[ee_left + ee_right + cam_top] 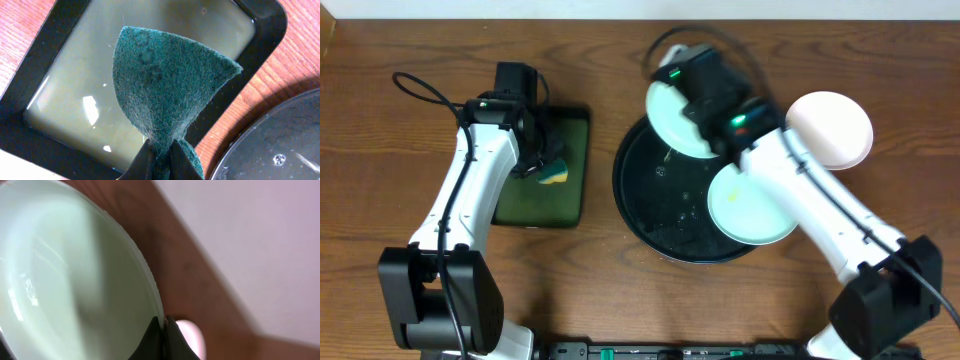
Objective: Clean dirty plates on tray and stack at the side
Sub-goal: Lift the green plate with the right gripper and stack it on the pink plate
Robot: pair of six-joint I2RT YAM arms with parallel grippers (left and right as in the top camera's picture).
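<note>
My right gripper [692, 112] is shut on the rim of a pale mint plate [668, 115] and holds it tilted above the far left edge of the round black tray [645, 215]. In the right wrist view the jaws [163, 335] pinch that plate's edge [65, 280]. A second mint plate [752, 207] lies on the right side of the tray. A white plate [835, 128] lies on the table to the right of the tray. My left gripper [161, 161] is shut on a green scouring sponge [165, 85], also in the overhead view [556, 173].
The left gripper hangs over a dark-green rectangular tray [555, 205] holding cloudy water [75, 90]. The black tray's rim shows at the lower right of the left wrist view [280, 145]. The right arm crosses over the black tray's right side.
</note>
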